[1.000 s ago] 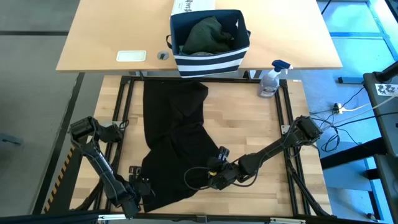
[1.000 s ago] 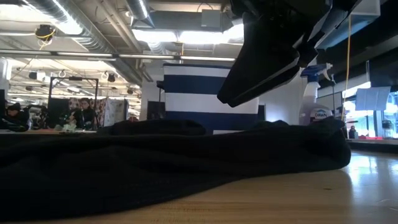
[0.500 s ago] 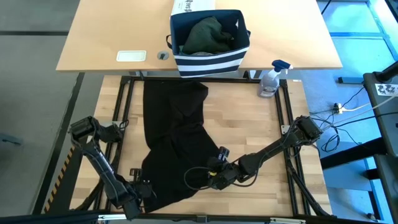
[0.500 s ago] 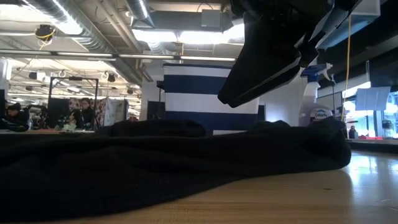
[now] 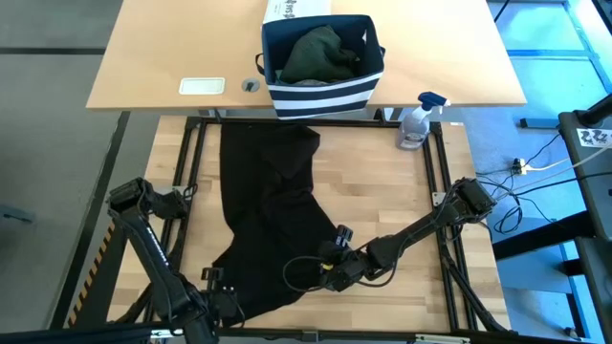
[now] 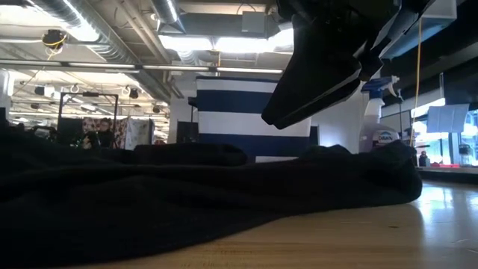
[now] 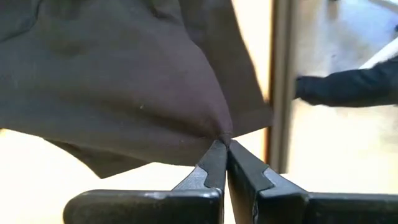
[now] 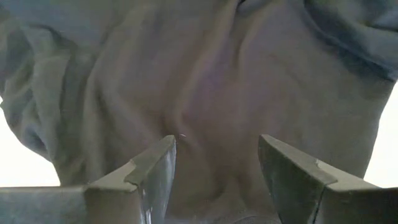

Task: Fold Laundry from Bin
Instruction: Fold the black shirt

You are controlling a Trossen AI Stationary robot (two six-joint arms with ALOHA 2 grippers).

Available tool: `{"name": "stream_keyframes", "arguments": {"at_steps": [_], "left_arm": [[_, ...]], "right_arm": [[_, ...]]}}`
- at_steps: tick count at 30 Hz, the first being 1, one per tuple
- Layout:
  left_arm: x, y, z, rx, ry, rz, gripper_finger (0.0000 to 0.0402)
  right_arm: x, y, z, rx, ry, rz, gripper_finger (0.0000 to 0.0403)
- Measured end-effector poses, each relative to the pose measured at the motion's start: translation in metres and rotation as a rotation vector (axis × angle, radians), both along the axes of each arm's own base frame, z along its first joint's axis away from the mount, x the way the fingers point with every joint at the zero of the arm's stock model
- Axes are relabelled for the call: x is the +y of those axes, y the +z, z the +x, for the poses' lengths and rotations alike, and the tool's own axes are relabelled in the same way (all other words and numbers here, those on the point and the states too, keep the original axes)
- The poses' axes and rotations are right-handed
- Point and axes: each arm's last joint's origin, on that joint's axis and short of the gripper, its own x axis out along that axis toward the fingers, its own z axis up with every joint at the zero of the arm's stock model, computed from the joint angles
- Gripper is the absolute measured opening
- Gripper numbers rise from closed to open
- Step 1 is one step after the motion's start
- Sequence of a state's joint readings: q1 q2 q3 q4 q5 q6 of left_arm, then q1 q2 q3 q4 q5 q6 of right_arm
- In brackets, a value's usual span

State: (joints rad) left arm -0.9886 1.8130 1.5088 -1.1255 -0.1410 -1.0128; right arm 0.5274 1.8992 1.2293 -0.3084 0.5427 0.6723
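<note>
A black garment (image 5: pixel 268 210) lies spread on the wooden table, running from the far edge toward the near edge. My left gripper (image 5: pixel 218 290) is at its near left corner, shut on the cloth. My right gripper (image 5: pixel 332 271) hangs open just above the garment's near right part (image 8: pixel 211 81), its fingers apart and clear of the cloth in the low view (image 6: pixel 314 75). The navy, white-striped bin (image 5: pixel 325 91) stands on the far table with a dark green garment (image 5: pixel 320 53) inside. My left gripper pinches a small bunch of the black cloth (image 7: pixel 222 134) between its two fingertips, close to the garment's near left edge. The cloth is drawn up into a peak at the fingers, with folds fanning away from it. How many layers are held, I cannot tell.
A spray bottle (image 5: pixel 414 122) stands at the table's far right corner. A white printed box (image 5: pixel 296 10) sits behind the bin and a white card (image 5: pixel 202 86) lies on the far table. Black frame rails (image 5: pixel 191 162) edge the work surface. Bare wood lies right of the garment.
My left gripper has shut on the garment's near left corner and raised it a little. That part of the cloth now stands higher in the low view and its near left edge has shifted slightly outward. The rest of the garment stays put.
</note>
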Motion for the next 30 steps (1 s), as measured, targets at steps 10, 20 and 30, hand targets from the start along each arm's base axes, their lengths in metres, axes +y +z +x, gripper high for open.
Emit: {"name": "stream_keyframes", "arguments": {"at_steps": [10,20,30], "left_arm": [[-0.009,0.023,0.006,-0.095,0.009,-0.081,0.0000],[-0.004,0.022,0.007,-0.095,0.021,-0.026,0.0000],[0.002,0.022,0.014,-0.099,0.042,-0.008,0.0000]], "right_arm": [[0.001,0.002,0.000,0.011,0.058,-0.065,0.0229],[0.059,0.016,-0.024,0.023,0.477,-0.167,0.0229],[0.087,-0.016,-0.032,0.007,0.518,-0.298,0.0229]]}}
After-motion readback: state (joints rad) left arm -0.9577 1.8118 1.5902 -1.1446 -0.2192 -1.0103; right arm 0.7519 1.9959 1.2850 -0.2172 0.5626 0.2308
